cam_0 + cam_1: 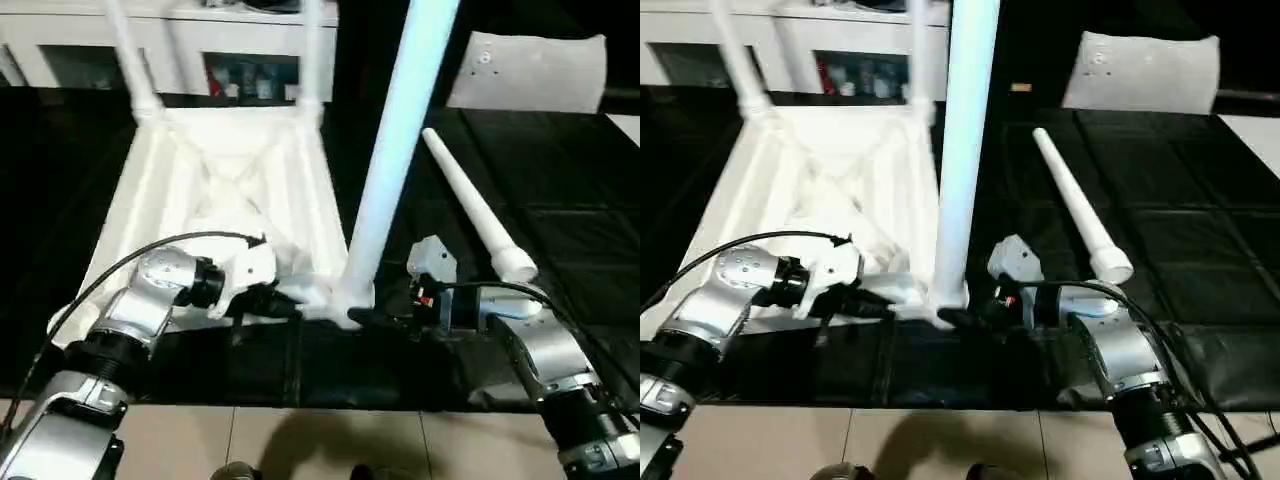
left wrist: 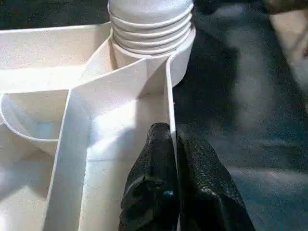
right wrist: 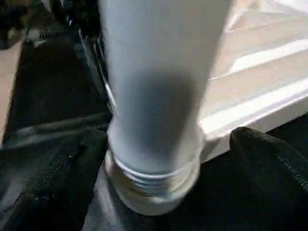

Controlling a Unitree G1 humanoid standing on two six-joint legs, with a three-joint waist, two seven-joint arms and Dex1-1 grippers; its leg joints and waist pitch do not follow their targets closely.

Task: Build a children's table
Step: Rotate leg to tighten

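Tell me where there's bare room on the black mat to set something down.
The black mat is bare right of the loose leg, up to the white board, and between that leg and the standing leg. It is crowded at the tabletop's near corner, where the left gripper and the right gripper meet.

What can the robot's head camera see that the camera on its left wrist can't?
Left eye view alone: a spare leg lying loose on the black mat, two legs standing at the tabletop's far corners, the open right gripper around the near leg, and a white cabinet behind.

Left wrist view alone: the screw threads at that leg's base and the left gripper pinching the rim wall up close.

Both: the upside-down tabletop and the near corner leg.
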